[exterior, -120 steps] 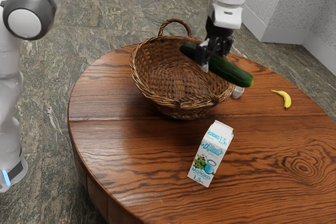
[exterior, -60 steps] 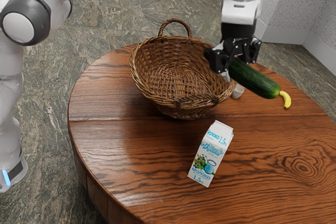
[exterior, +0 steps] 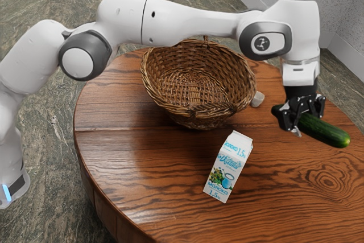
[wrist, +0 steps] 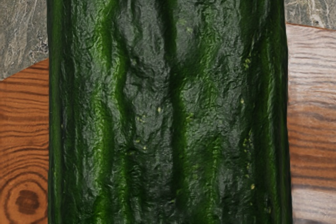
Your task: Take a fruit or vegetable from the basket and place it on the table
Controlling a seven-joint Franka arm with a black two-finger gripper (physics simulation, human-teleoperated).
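My gripper (exterior: pixel 297 124) is shut on the dark green cucumber (exterior: pixel 323 131), over the table's far right part in the exterior view. The cucumber slants, its lighter end pointing to the exterior view's right. In the wrist view the cucumber (wrist: pixel 168 98) runs broad and close under my hand, with table wood (wrist: pixel 23 129) on both sides. The wicker basket (exterior: pixel 156 98) stands on the round wooden table (exterior: pixel 136 174), to the exterior view's left of my gripper. Part of its handle is hidden behind the arm.
A milk carton (exterior: pixel 228 166) stands in front of the basket in the exterior view. A small whitish object (exterior: pixel 257 99) lies beside the basket's right side. The table's curved edge (exterior: pixel 77 140) runs along the exterior view's left.
My gripper has carried the cucumber away from above the basket toward the exterior view's right, and lower in that view. The banana seen earlier is now hidden behind the hand. Basket and carton have stayed put.
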